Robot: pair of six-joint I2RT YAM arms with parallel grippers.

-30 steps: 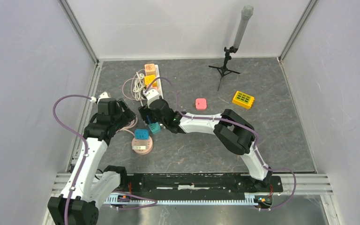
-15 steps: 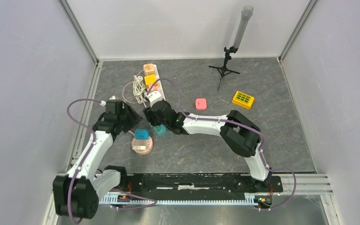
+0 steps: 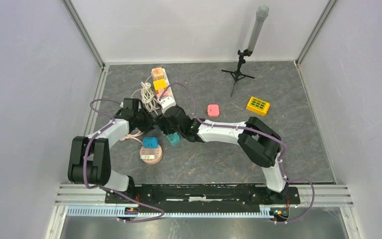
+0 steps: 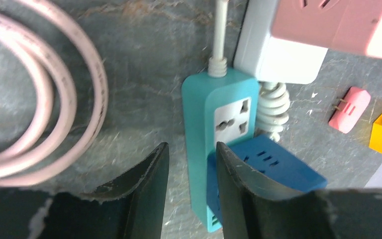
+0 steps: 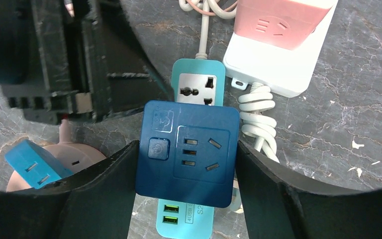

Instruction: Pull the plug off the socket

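The plug [image 5: 189,149] is a dark blue square adapter seated on the teal socket strip [image 5: 199,79], which lies flat on the grey floor. My right gripper [image 5: 186,144] is part open around the plug, a finger at each side. In the top view it sits at mid-left [image 3: 167,128], with the strip's teal end [image 3: 173,140] poking out below. My left gripper [image 4: 191,147] hovers open over the strip's [image 4: 199,114] left edge; its right finger overlaps the plug [image 4: 278,164], and its left finger is off the strip.
A white power strip [image 3: 161,92] with pink, yellow and orange plugs lies just behind, beside coiled cables [image 3: 146,97]. A round pink socket [image 3: 150,157] carrying a light blue plug [image 3: 150,143] stands near. A pink plug [image 3: 213,109], yellow block [image 3: 257,105] and tripod [image 3: 238,69] sit farther right.
My left arm has swung in from the left up to the teal strip, and its jaws have narrowed. The right gripper has stayed around the blue plug, shifting slightly right.
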